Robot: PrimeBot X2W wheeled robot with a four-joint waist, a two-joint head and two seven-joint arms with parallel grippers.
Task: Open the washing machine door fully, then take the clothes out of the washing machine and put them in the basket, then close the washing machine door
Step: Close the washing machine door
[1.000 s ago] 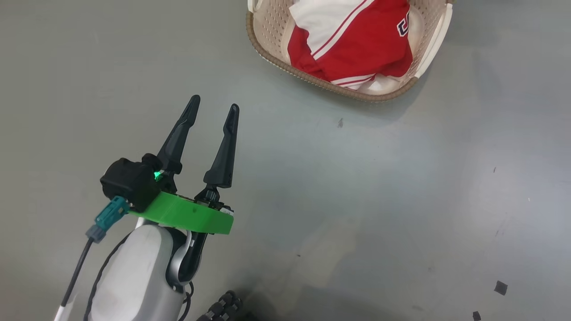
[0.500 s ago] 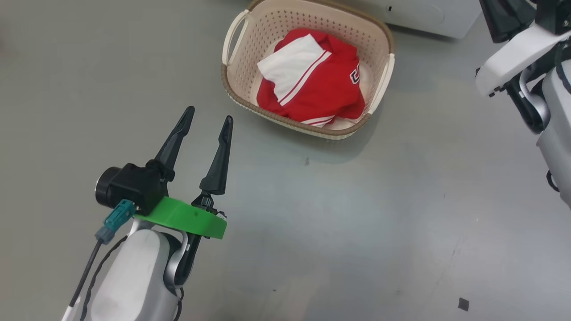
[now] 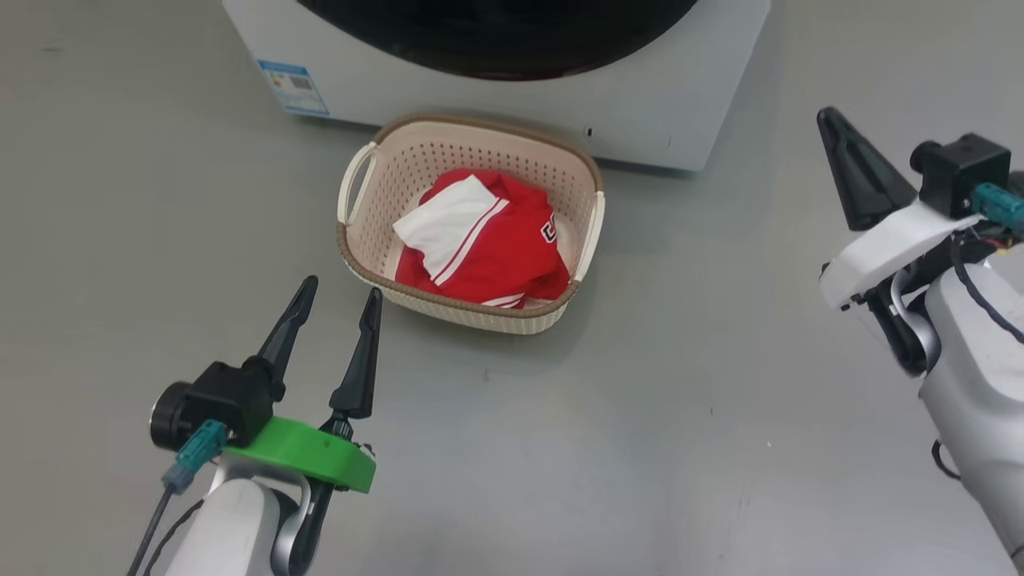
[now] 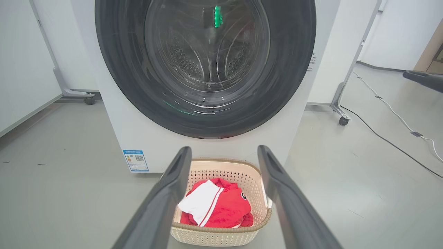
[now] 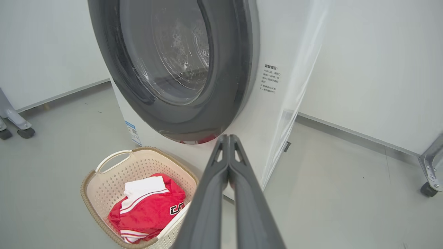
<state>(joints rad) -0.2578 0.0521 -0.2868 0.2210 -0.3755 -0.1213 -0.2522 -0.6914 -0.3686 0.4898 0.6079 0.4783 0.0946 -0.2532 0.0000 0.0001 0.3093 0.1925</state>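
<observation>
A smooth grey floor (image 3: pixel 640 416) runs under everything, with white wall panels (image 4: pixel 20 62) on castored feet behind. The washing machine (image 3: pixel 680 104), a white box with a small blue sticker (image 3: pixel 294 84) low on its front, fills the top of the head view. Its door (image 4: pixel 117 69), a wide glossy black rim around a bulging clear window, appears to lie flush against the front; dimpled steel shows through the glass. Just before it stands the basket (image 3: pixel 472 312), cream perforated plastic with a brown woven-look rim, its long axis roughly across the frame. It holds the clothes (image 3: pixel 488 256), crumpled red with white panels and stripes.

The left pincer (image 3: pixel 342 286), at lower left, is released and empty, aimed over the basket at the door. The right pincer (image 5: pixel 227 137), at the right edge, is clenched on nothing, its tip in line with the door's lower rim. The door lies straight ahead of both, and the right arm looks nearer. The task seems all but done: at most a confirming press on the rim.
</observation>
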